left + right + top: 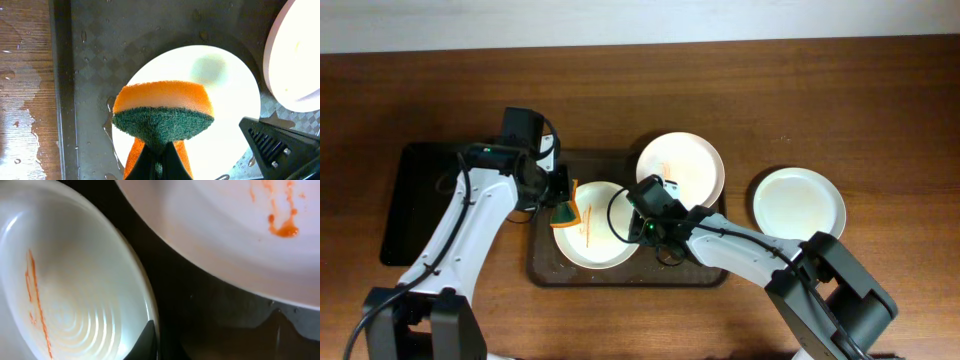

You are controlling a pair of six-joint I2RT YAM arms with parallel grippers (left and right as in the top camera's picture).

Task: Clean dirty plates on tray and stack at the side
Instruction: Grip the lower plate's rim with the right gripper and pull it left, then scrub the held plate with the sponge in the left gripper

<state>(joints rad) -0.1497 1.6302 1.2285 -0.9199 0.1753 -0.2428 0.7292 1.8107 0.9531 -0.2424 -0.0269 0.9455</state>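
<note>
Right now, at 9 o'clock of the scene, a small black tray (420,205) lies on the table (820,100). Just to its right, the left gripper (563,200) is clamped on a sponge (162,112) of orange foam with a green scouring face. It holds the sponge at the 10 o'clock edge of the left plate (595,240); I cannot tell whether the sponge touches it.

That plate lies on the brown tray (542,268) and carries thin orange streaks near its middle, so I judge its scrubbing is not done. At its 3 o'clock rim sits the right gripper (638,215). 2 dark fingers show against the rim in the right wrist view, but I cannot tell whether the jaws pinch the plate or merely stand beside it.

At 1 o'clock on the tray, the back plate (685,165) also has red streaks. Off the tray, at 3 o'clock, the plate on the table (798,203) looks clean and likely marks the stacking spot.

Risks, as I judge them:
- If the right gripper does not steady the rim, the sponge's push may slide the left plate into the back plate, which sits close.
- The tray floor and the wood at the left are wet, so a plate could slip when lifted.
- A stroke kept to the edge would miss the central streaks.
</note>
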